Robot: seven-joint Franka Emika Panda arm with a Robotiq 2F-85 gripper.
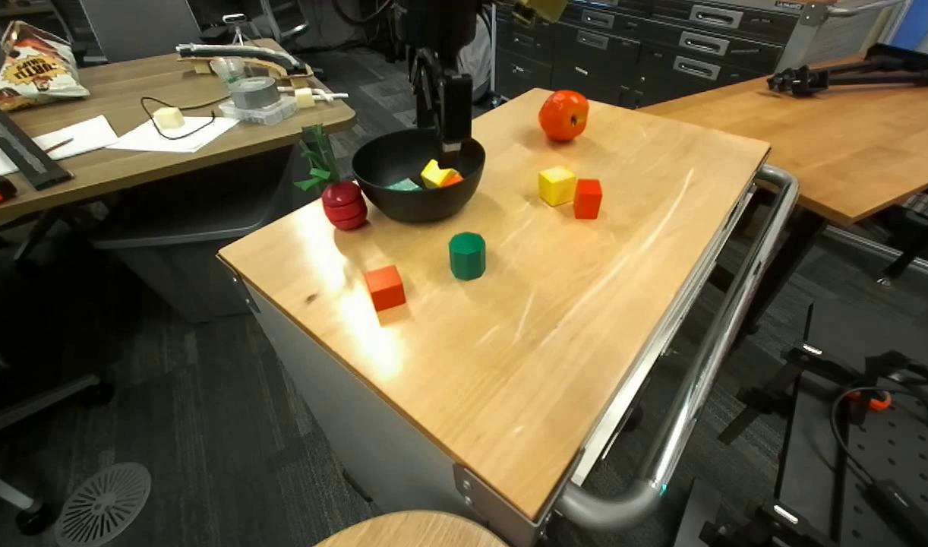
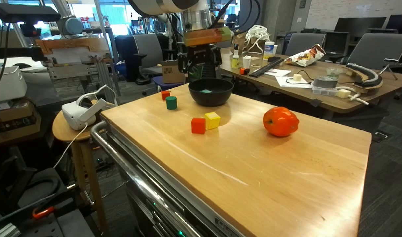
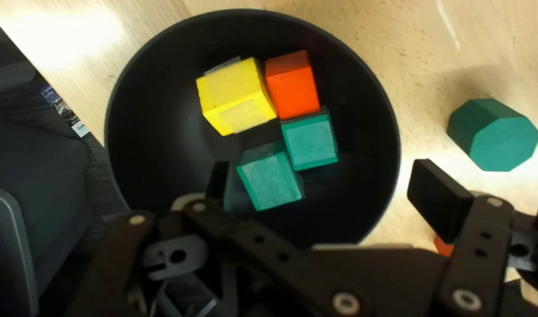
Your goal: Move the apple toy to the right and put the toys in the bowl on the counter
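The black bowl sits on the wooden counter; inside lie a yellow block, an orange-red block and green blocks. Over the bowl hangs my gripper, jaws wide apart and holding nothing. The apple toy rests on the counter, well away from the bowl, in both exterior views. Outside the bowl stand a green eight-sided block, an orange block, a yellow block and a red block beside it. A dark-red round toy with green leaves is close to the bowl.
A metal rail runs along a side of the counter. A cluttered desk with a chip bag and tape stands beyond. A round stool bearing a white headset is near one corner.
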